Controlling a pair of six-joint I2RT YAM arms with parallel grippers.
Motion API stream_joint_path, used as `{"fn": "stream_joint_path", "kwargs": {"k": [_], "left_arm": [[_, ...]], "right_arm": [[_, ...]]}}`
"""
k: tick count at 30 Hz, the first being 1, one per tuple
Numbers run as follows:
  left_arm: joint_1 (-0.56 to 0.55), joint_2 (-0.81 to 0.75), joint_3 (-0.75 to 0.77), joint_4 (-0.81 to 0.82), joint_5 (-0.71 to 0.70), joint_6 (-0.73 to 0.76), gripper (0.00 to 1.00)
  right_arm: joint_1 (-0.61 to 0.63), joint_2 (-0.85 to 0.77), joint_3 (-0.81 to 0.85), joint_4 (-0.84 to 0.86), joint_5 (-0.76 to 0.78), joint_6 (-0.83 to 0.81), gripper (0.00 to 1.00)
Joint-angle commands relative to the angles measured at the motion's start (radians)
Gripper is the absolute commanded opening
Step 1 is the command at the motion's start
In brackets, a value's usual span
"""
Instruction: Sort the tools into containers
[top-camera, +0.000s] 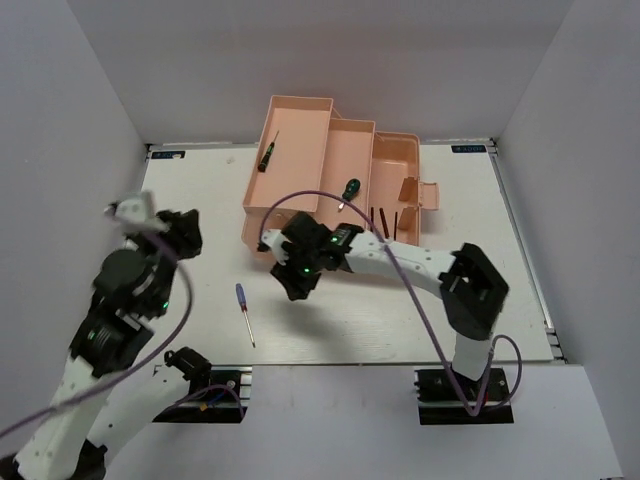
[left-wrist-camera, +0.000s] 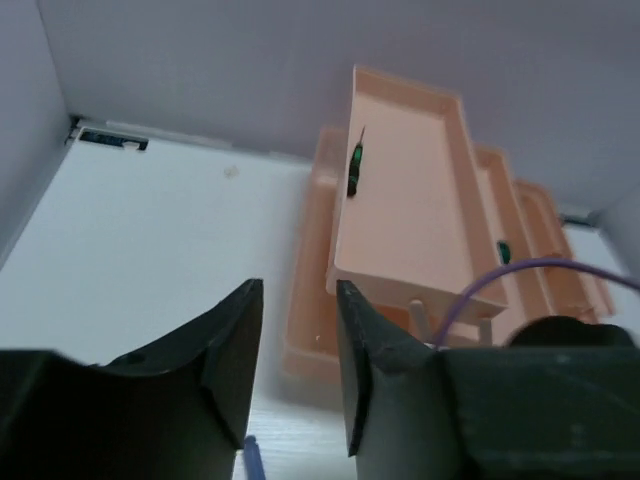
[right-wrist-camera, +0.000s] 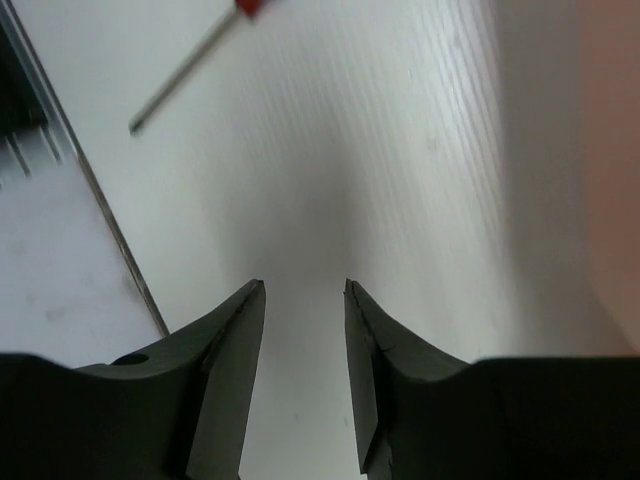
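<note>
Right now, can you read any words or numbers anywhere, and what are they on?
No text here can be read.
far-left table sticker: printed marks, too blurred to read.
far-right table sticker: too small to read.
toolbox: no lettering shows.

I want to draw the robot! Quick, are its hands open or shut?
Left gripper: open, holding nothing.
Right gripper: open, holding nothing.

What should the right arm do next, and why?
Probably shift the right gripper toward the blue screwdriver and lower over its handle. Its jaws stand open and empty above the bare table. That screwdriver looks like the only tool lying outside the toolbox, and this gripper appears nearer to it than the left gripper.
</note>
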Motion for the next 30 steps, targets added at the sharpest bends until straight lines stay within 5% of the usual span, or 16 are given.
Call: {"fn": "stream_joint_path", "kwargs": {"k": [1, 3, 10, 17, 25, 29, 30], "left_arm": [[-0.001, -0.237, -0.118, 0.058, -0.028, -0.086, 0.48], [-0.001, -0.306, -0.152, 0.058, -0.019, -0.086, 0.58], [-0.001, -0.424, -0.190, -0.029, 0.032, -0.068, 0.62], [-0.001, -0.465, -0.190, -0.100, 0.053, -0.048, 0.63], [-0.001, -0.510, -0.209, -0.132, 0.075, -0.068, 0.63], [-0.001, -0.530, -0.218, -0.152, 0.084, -0.079, 0.63], [-0.001, -0.530, -0.218, -0.152, 0.084, -0.091, 0.63]], "right_arm": [[0.065, 0.118, 0.173, 0.007, 0.088, 0.188, 0.44], [0.128, 0.226, 0.313, -0.015, 0.172, 0.242, 0.46], [0.214, 0.465, 0.606, -0.042, 0.334, 0.360, 0.61], [0.226, 0.591, 0.685, -0.006, 0.458, 0.417, 0.63], [0.233, 0.659, 0.691, -0.003, 0.500, 0.437, 0.56], [0.240, 0.677, 0.678, -0.009, 0.506, 0.426, 0.46], [0.246, 0.677, 0.669, -0.018, 0.509, 0.427, 0.36]]}}
